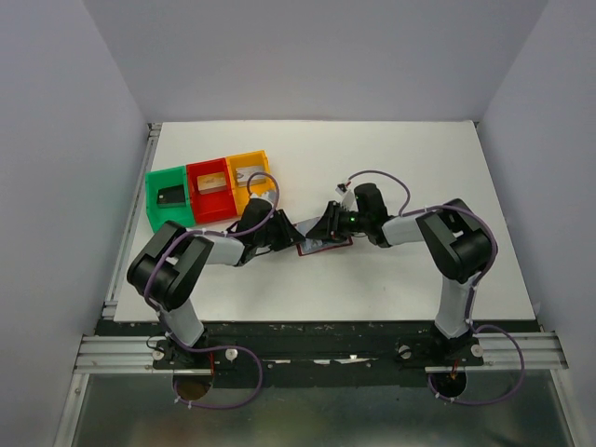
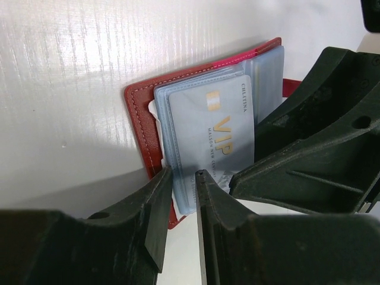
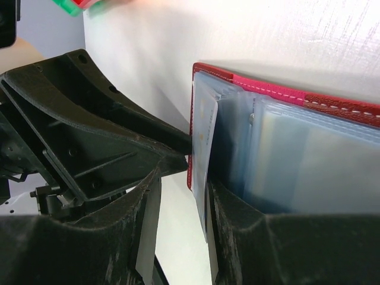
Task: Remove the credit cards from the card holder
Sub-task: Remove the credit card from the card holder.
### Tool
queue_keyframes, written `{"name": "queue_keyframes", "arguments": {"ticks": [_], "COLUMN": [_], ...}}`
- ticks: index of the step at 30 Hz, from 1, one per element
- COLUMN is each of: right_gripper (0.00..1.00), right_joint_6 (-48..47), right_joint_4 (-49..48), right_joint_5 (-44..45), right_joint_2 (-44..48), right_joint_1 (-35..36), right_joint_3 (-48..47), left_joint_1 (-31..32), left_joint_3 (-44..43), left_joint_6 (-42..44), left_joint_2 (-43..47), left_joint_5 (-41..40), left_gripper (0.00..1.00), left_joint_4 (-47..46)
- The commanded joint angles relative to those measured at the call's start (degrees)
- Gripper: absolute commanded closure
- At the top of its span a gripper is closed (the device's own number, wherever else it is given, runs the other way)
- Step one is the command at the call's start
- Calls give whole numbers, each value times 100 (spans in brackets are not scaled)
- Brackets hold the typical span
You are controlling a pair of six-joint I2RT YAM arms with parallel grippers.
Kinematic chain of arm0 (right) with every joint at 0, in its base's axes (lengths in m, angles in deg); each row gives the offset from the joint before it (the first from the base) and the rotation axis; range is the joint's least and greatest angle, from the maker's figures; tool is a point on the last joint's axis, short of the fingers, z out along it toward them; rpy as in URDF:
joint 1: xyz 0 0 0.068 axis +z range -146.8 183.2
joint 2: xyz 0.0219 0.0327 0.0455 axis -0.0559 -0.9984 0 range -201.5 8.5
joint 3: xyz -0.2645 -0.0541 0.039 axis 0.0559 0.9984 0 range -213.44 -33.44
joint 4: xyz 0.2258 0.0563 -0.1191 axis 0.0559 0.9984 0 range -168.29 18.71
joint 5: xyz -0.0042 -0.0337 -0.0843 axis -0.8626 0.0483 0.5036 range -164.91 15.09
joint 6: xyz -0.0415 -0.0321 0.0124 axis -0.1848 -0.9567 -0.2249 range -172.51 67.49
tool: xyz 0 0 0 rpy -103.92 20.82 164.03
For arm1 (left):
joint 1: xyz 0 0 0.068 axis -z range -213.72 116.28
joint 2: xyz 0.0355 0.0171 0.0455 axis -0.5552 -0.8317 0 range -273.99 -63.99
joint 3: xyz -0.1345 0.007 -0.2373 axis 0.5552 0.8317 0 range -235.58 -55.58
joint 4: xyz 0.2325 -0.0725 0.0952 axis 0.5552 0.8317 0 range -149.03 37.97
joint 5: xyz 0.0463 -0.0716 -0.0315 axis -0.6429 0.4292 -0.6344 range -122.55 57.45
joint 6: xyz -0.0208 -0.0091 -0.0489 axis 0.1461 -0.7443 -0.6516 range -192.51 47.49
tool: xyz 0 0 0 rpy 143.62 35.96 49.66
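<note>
The dark red card holder [image 1: 323, 246] lies open on the white table between my two arms. In the left wrist view its light blue sleeves [image 2: 178, 119] show a pale silver credit card [image 2: 219, 136] with gold "VIP" lettering. My left gripper [image 2: 183, 175] stands over the near corner of that sleeve, its jaws a narrow gap apart, and white table shows between them. My right gripper [image 3: 184, 184] is open at the holder's other side. A pale card edge [image 3: 202, 154] leans on one finger [image 3: 237, 214], which rests on the sleeves, and the other finger stays clear.
Green [image 1: 155, 200], red [image 1: 210, 207] and orange [image 1: 244, 198] bins stand in a row at the back left, each with a card inside. The two grippers [image 1: 291, 235] [image 1: 328, 228] are almost touching over the holder. White walls surround the table.
</note>
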Motion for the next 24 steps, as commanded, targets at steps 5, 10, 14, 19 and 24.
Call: {"name": "queue_keyframes", "arguments": {"ticks": [5, 10, 14, 19, 24], "right_gripper": [58, 59, 59, 59, 60], "right_joint_6": [-63, -54, -54, -62, -71], "right_joint_4": [140, 158, 158, 167, 184], "right_joint_5": [-51, -42, -33, -16, -16], "right_joint_2": [254, 351, 395, 430, 483], "right_joint_1": [64, 64, 64, 47, 38], "right_joint_3": [118, 153, 188, 223, 232], "left_joint_1": [50, 50, 50, 50, 50], "left_joint_3": [146, 137, 137, 164, 190], "left_joint_6": [153, 171, 171, 171, 197], "left_joint_2": [200, 121, 33, 32, 15], "left_joint_5": [-291, -309, -256, -265, -265], "left_gripper": [62, 66, 71, 78, 100], "left_joint_4": [396, 440, 414, 414, 405]}}
